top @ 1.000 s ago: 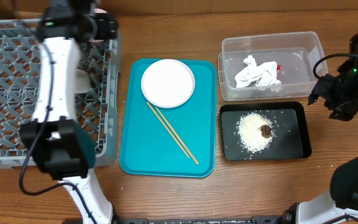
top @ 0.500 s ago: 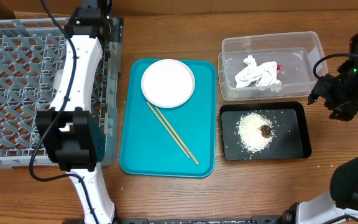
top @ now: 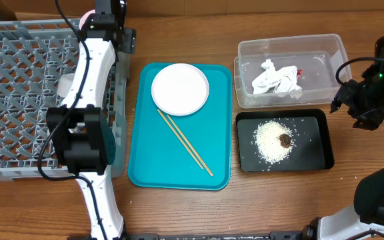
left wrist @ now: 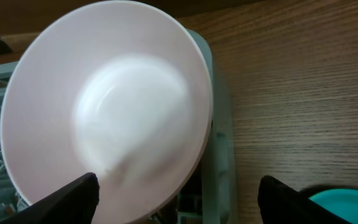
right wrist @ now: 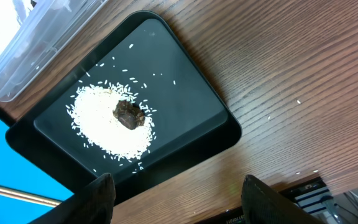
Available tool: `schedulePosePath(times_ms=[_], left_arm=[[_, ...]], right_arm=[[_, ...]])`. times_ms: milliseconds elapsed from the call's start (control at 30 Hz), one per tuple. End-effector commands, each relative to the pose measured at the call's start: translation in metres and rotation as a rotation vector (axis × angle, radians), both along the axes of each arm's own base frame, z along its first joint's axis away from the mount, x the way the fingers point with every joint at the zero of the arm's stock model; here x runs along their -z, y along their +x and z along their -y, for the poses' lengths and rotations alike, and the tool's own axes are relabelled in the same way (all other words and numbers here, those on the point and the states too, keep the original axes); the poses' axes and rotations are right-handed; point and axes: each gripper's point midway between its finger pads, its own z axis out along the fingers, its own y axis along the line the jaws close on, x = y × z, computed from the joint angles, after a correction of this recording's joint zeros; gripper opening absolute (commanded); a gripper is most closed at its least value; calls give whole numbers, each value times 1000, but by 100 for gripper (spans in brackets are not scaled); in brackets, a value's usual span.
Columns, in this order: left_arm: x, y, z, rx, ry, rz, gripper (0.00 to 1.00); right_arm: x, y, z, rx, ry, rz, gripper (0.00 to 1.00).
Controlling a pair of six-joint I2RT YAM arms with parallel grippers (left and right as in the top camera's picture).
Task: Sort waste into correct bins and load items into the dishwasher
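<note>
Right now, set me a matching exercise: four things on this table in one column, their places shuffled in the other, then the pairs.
Things:
1. plate
2. napkin
3. rice
4. bowl

Places:
A. in the black tray
B. at the rack, by its edge
C. on the teal tray
D. in the clear tub

Pairs: 1-C, 2-D, 3-A, 4-B.

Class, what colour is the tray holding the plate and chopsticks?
Teal; the tray shows best in the overhead view.
</note>
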Motion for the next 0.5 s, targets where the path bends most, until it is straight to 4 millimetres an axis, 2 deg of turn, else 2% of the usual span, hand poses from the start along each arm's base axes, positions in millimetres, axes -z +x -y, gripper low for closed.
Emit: schedulePosePath(times_ms=[0, 100, 267, 467], left_arm=[[12, 2, -1, 15, 9, -23, 80], [14, 1, 0, 21, -1, -30, 66], [15, 0, 0, 21, -1, -32, 48], [15, 3, 0, 20, -1, -24, 41]], right_arm=[[-10, -2, 0, 1, -15, 34, 67], [-10, -2, 0, 1, -15, 36, 67], [-10, -2, 0, 1, -15, 36, 67], [-10, -2, 0, 1, -15, 35, 67]])
